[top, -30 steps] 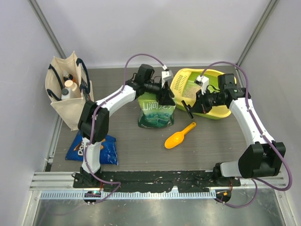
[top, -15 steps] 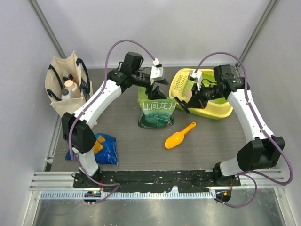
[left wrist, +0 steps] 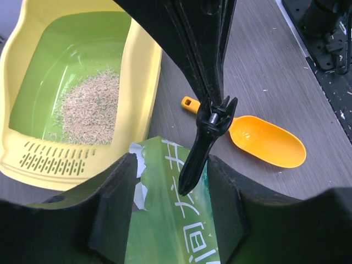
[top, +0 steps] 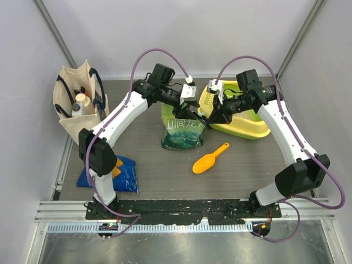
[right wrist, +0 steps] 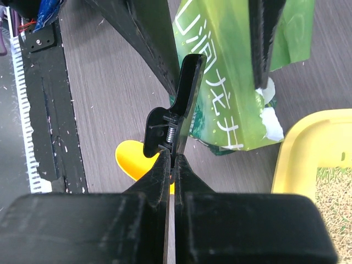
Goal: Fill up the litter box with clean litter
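Swinging left from the front of the litter box (left wrist: 142, 82) over the past second, the right gripper (right wrist: 170, 159) now hangs between the box and a green pouch (left wrist: 165, 220), while the left arm's elbow has swung outward. The yellow-rimmed box sits at the far right of the table (top: 165, 176), its slotted grate (left wrist: 52, 159) at the end toward the pouch. A thin, patchy heap of clean litter (left wrist: 91, 110) lies on the lime-green floor beside the grate, and much of the basin is bare. The pouch stands upright just left of the box, its top edge torn. The left gripper (left wrist: 171, 164) reaches toward the right one with its fingers (left wrist: 113, 214) spread; whether they press on the pouch cannot be told. The right gripper is clamped tight on one handle of a black spring clip (right wrist: 176, 104), whose free end points between the left gripper's fingers. Whether the clip touches the pouch is unclear. An orange scoop (left wrist: 267, 141) lies on the table in front of the box, apart from both. A blue Doritos bag (top: 118, 175) lies near the front left, and a canvas tote bag (top: 77, 118) holding bottles stands at the left edge.
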